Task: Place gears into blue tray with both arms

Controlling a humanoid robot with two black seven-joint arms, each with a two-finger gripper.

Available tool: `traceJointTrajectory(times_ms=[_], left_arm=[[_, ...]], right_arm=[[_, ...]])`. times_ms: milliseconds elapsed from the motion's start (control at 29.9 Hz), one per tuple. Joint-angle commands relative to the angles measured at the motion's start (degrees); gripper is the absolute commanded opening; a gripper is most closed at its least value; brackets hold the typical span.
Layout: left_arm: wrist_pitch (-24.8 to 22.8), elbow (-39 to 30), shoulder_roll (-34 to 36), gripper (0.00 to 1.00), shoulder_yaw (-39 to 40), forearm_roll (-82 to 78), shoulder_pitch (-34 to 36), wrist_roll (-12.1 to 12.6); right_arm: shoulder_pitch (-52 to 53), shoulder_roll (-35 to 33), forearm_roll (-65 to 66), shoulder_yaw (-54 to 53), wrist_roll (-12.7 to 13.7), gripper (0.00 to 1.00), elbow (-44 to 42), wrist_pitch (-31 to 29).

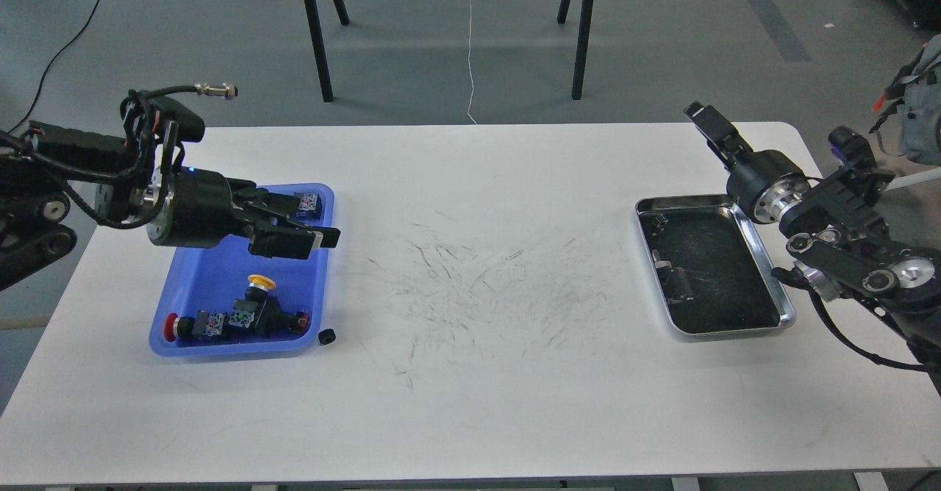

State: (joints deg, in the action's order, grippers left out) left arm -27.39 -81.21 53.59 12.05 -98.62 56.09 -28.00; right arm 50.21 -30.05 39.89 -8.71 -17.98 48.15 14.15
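The blue tray point(209, 289) lies at the table's left. One gear point(327, 337), small, black and round, lies on the table just outside the tray's front right corner. My left gripper point(312, 225) hovers over the tray's far half, pointing right, open, with nothing between its fingers. It is well behind the gear and apart from it. My right gripper point(702, 117) is raised at the far right, past the silver tray's far corner, pointing away. It looks dark and narrow, so its fingers cannot be told apart.
Push-button switches lie in the blue tray: a yellow-capped one point(259, 282), a red-capped one point(171, 326) and one in the far right corner point(309, 202). A silver metal tray point(766, 259) sits at the right with a small dark piece point(659, 219) inside. Scuff marks cover the table's middle.
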Motion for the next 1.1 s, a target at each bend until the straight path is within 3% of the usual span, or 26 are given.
traceJointTrajectory(times_ms=[0, 134, 502, 1070], left_arm=[[0.5, -1.2, -1.0, 1.0, -3.0, -7.2, 0.9, 0.0], [1.1, -1.5, -5.9, 1.0, -4.8, -21.0, 1.1, 0.0], [3.3, -1.5, -12.7, 1.0, -6.0, -26.4, 1.2, 0.0], [12.6, 4.5, -13.1, 1.0, -16.4, -26.4, 2.2, 0.0]], right_arm=[[0.1, 0.1, 0.0, 0.0, 0.1, 0.84, -0.1, 0.0], [0.1, 0.1, 0.0, 0.1, 0.1, 0.84, -0.1, 0.0], [0.1, 0.1, 0.0, 0.5, 0.0, 0.84, -0.1, 0.0], [-0.6, 0.1, 0.0, 0.5, 0.0, 0.84, -0.2, 0.1]])
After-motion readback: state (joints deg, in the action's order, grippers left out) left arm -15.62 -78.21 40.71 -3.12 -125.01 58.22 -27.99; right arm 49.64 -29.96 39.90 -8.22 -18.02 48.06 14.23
